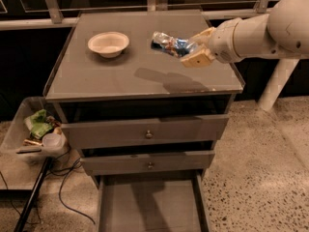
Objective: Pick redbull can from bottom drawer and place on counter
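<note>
My gripper [193, 50] reaches in from the right over the counter [96, 81] and is shut on the redbull can [169, 45]. The blue and silver can lies tilted, sticking out to the left of the fingers, held above the counter's right half. Its shadow falls on the counter below. The bottom drawer [145, 207] is pulled open at the foot of the cabinet, and the part of its grey floor in view is bare.
A white bowl [108, 43] sits on the counter's back left. Two knobbed grey drawers [145, 132] are shut above the open one. A clear bin [34, 132] of trash stands left of the cabinet, with cables on the floor.
</note>
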Tool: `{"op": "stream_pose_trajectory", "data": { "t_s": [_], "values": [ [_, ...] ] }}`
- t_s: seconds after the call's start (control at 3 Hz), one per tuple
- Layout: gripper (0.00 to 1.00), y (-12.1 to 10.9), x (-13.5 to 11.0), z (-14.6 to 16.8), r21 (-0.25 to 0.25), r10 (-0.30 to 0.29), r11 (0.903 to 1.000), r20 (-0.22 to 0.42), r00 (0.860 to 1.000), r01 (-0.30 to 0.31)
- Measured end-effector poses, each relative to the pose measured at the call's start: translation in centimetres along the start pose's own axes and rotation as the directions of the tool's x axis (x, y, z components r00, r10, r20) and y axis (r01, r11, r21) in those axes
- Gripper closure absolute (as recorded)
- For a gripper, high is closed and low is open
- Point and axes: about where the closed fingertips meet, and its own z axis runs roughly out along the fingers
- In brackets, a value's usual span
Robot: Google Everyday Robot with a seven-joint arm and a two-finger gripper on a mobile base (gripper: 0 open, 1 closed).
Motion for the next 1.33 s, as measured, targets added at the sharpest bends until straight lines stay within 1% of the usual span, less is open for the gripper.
{"op": "stream_pose_trajectory", "data": {
  "t_s": [0.67,1.0,1.33],
  "values": [
    [1.00,-0.5,0.8,1.9,-0.005,0.036,0.9993,-0.014,0.999,-0.036],
    [1.00,-1.4,1.4,2.8,-0.004,0.055,0.9985,-0.027,0.998,-0.055],
    [1.00,-2.1,2.1,4.1,-0.015,0.074,0.9971,-0.050,0.996,-0.075]
  ]
}}
